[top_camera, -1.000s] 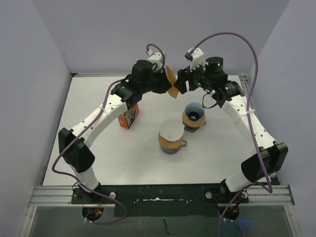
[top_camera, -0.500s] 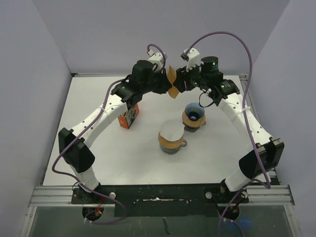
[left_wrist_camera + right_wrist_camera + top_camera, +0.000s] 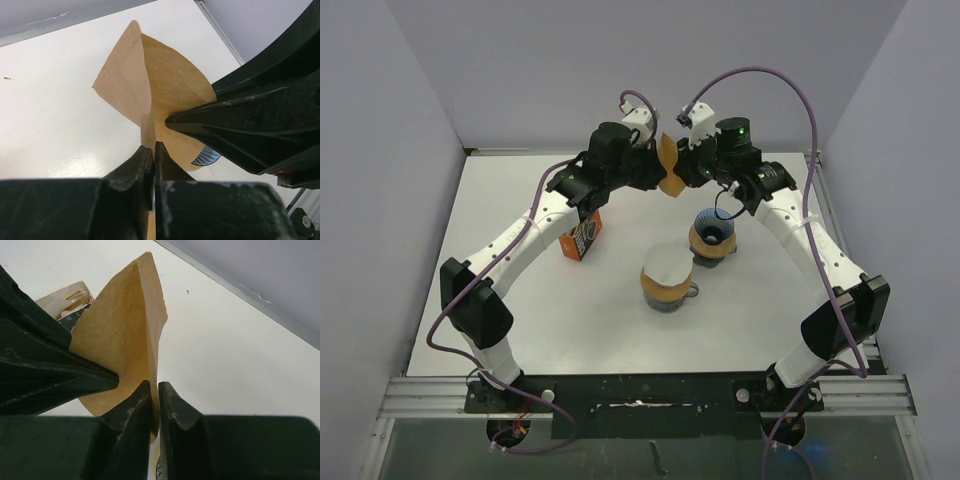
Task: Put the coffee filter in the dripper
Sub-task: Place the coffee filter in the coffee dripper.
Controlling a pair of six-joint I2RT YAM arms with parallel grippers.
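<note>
The right gripper (image 3: 155, 385) has just swung in from the side and drawn its jaws together, so that they now pinch the right side of the brown coffee filter (image 3: 125, 325) with only the paper between them. The left gripper (image 3: 153, 146) is clamped tight on the same filter from the opposite side, so both arms hold it in the air at the far middle of the surface (image 3: 520, 300). The two walls of the cone stand slightly parted, which suggests the arms are set either to pull the filter open or to pass it across before it goes down. Just in front of and below the held paper stands the blue ribbed dripper (image 3: 713, 232), seated on a tan cup (image 3: 712, 250); its inside looks dark, with no paper in it. Near it, towards the arms' bases, a second vessel (image 3: 667, 275) shows a white top, whether lid or liner cannot be told. An orange carton (image 3: 582, 237) stands under the left arm.
</note>
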